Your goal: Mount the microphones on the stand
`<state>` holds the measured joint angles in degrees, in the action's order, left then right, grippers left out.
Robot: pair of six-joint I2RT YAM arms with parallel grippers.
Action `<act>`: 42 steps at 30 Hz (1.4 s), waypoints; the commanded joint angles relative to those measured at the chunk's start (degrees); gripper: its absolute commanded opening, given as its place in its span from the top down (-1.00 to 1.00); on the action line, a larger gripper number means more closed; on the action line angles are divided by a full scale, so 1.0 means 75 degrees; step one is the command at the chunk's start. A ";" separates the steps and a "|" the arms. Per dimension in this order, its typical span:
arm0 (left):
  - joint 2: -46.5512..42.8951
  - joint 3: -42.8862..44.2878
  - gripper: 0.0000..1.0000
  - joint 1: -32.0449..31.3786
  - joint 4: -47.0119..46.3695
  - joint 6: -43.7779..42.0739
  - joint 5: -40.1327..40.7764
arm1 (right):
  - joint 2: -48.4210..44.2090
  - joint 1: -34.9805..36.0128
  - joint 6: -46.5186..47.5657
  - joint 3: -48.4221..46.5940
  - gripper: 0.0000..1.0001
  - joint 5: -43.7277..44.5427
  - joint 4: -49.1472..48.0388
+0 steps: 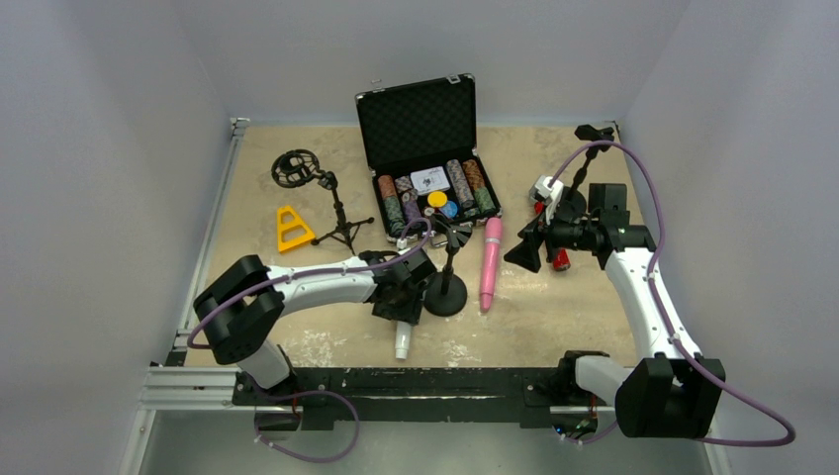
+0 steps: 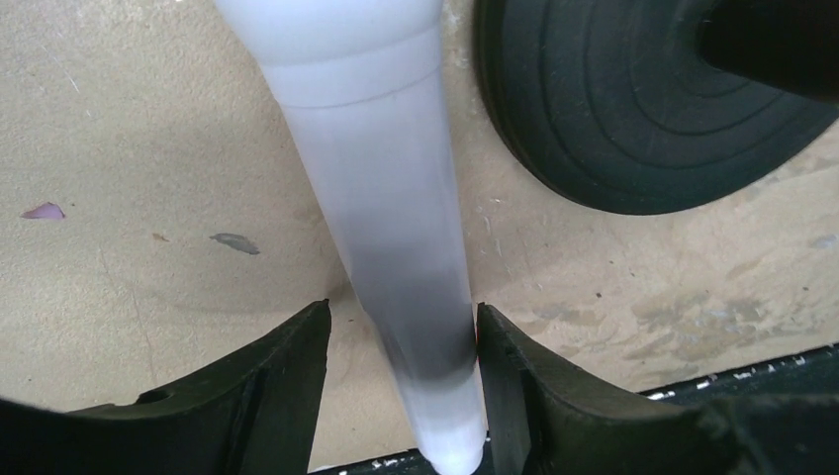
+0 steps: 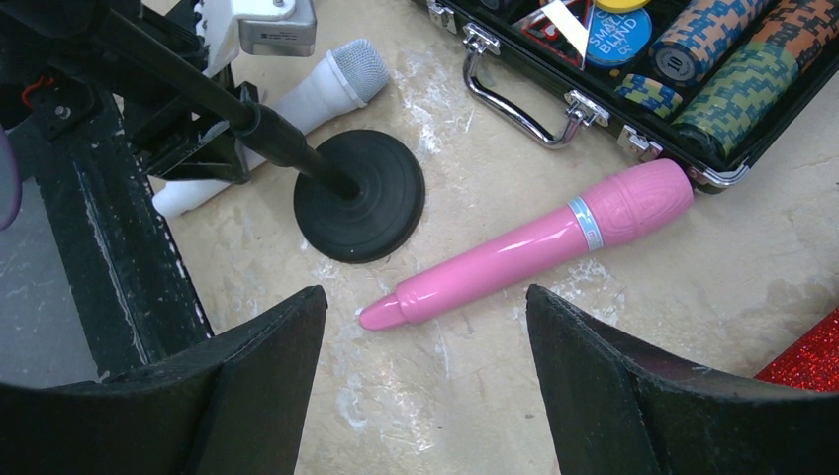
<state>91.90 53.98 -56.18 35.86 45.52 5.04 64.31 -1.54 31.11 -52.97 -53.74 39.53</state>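
Note:
The white microphone [image 1: 403, 339] lies on the table beside the stand's round black base [image 1: 445, 295], its silver head [image 3: 356, 67] toward the case. My left gripper [image 2: 401, 317] straddles its handle [image 2: 381, 198]: the right finger [image 2: 519, 396] touches it, and a narrow strip of table shows at the left finger. The pink microphone [image 3: 534, 247] lies flat to the right of the stand [image 3: 361, 198]. My right gripper [image 3: 425, 297] hovers open and empty, well above the table, to the right of its body. A glittery red microphone [image 3: 806, 361] peeks in at the right edge.
An open black case [image 1: 425, 119] of poker chips stands behind the stand. At back left are a tripod stand [image 1: 339, 223] with a shock mount [image 1: 295, 168] and a yellow triangle [image 1: 292, 230]. Another black stand [image 1: 592, 134] rises at back right.

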 commanded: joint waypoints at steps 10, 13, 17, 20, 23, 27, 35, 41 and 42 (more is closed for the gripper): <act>0.0504 0.0145 0.70 -0.0095 0.0067 0.0302 0.0515 | -0.0173 0.0022 0.0159 -0.0156 -0.55 -0.0335 0.0062; 0.0100 -0.0067 0.94 -0.0082 0.0160 0.0351 0.0876 | -0.0167 0.0021 0.0174 -0.0168 -0.55 -0.0335 0.0082; -0.0995 -0.0485 1.00 -0.0079 0.0319 0.0369 0.1404 | -0.0193 0.0030 0.0193 -0.0197 -0.55 -0.0353 0.0105; -0.1994 -0.0842 1.00 -0.0074 0.0259 0.0229 0.1560 | -0.0234 0.0023 0.0254 -0.0237 -0.55 -0.0341 0.0170; -0.3079 -0.1225 1.00 -0.0056 0.0118 0.0062 0.1628 | -0.0320 0.0026 0.0291 -0.0260 -0.55 -0.0324 0.0196; -0.4311 -0.1543 1.00 -0.0016 0.0083 -0.0233 0.1711 | -0.0445 0.0027 0.0329 -0.0312 -0.55 -0.0335 0.0219; -0.6580 -0.1806 1.00 0.0058 0.0091 -0.1351 0.1907 | -0.0714 0.0018 0.0590 -0.0537 -0.56 -0.0182 0.0477; -0.7635 -0.2042 1.00 0.0078 -0.0329 -0.2632 0.1595 | -0.1051 0.0018 0.0872 -0.0860 -0.57 0.0109 0.0846; -0.7778 -0.2066 1.00 0.0082 -0.0404 -0.2866 0.1510 | -0.1107 0.0018 0.0928 -0.0925 -0.57 0.0110 0.0959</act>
<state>36.91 39.40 -55.90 37.26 33.10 17.52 58.24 -1.54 35.42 -56.10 -53.84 43.83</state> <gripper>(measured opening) 0.426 0.784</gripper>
